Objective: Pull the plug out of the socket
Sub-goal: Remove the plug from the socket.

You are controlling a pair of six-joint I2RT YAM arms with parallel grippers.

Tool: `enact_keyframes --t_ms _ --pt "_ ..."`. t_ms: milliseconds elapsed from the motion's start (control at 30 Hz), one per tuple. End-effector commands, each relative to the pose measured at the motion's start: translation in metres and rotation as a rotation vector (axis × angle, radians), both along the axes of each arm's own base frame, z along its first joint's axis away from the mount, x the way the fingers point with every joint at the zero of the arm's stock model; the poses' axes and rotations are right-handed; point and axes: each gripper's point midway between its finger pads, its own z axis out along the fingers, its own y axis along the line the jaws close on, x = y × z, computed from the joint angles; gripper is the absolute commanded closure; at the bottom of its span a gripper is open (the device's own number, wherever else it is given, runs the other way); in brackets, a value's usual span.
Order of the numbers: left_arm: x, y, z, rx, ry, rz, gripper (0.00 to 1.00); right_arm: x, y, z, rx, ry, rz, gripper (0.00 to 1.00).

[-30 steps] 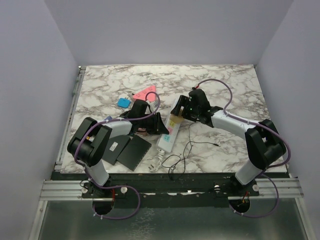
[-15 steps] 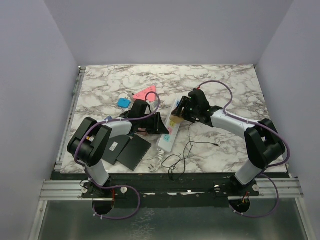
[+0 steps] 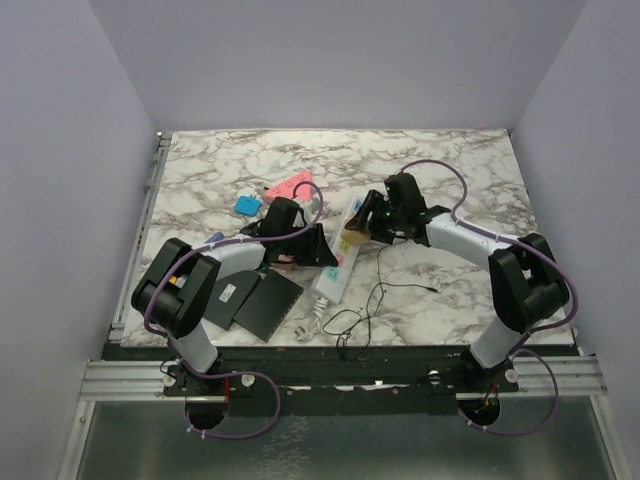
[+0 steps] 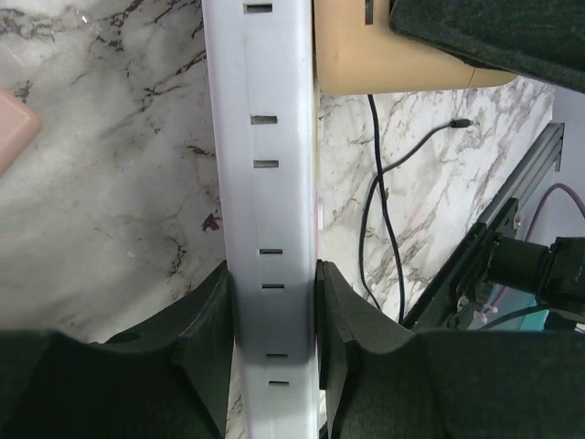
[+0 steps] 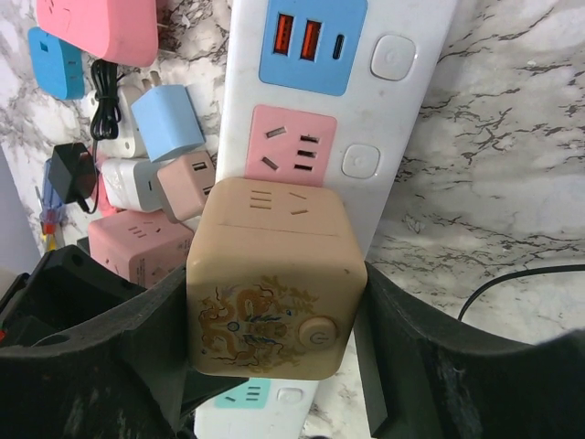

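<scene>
jaws: r grip tan plug (image 5: 270, 283) seated in socket (image 5: 407, 110), l grip socket's sides.

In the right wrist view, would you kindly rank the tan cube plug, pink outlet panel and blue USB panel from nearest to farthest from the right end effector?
1. The tan cube plug, clasped by the right end effector.
2. The pink outlet panel, just beyond it on the power strip.
3. The blue USB panel, farthest up the strip.
</scene>
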Motion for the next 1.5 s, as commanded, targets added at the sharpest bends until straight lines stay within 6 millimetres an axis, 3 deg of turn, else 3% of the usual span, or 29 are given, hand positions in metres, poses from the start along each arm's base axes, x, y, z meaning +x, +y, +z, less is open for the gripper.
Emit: enact_keyframes --t_ms 0,300,567,900,1133,1467 --pt "0.004 0.006 -0.005 0.068 -0.054 -0.01 1.0 0.008 -0.007 0.0 0.0 0.008 0.033 1.0" --pt "0.006 0.008 -0.002 0.078 -0.063 0.001 1.0 0.008 0.001 0.002 0.058 -0.005 0.029 1.0" --pt "0.005 0.009 -0.01 0.094 -0.033 0.01 1.0 -0.007 0.008 0.006 0.042 -0.077 -0.041 1.0" --pt "0.007 0.01 -0.016 0.11 -0.026 0.017 1.0 -0.027 0.009 -0.018 -0.014 -0.031 -0.049 1.0" --pt "0.007 0.012 -0.023 0.134 -0.013 0.017 1.0 -0.018 0.011 -0.014 0.004 -0.033 -0.039 1.0" --pt "0.006 0.015 -0.03 0.159 0.001 0.017 1.0 0.002 -0.015 -0.018 0.065 0.017 -0.027 1.0"
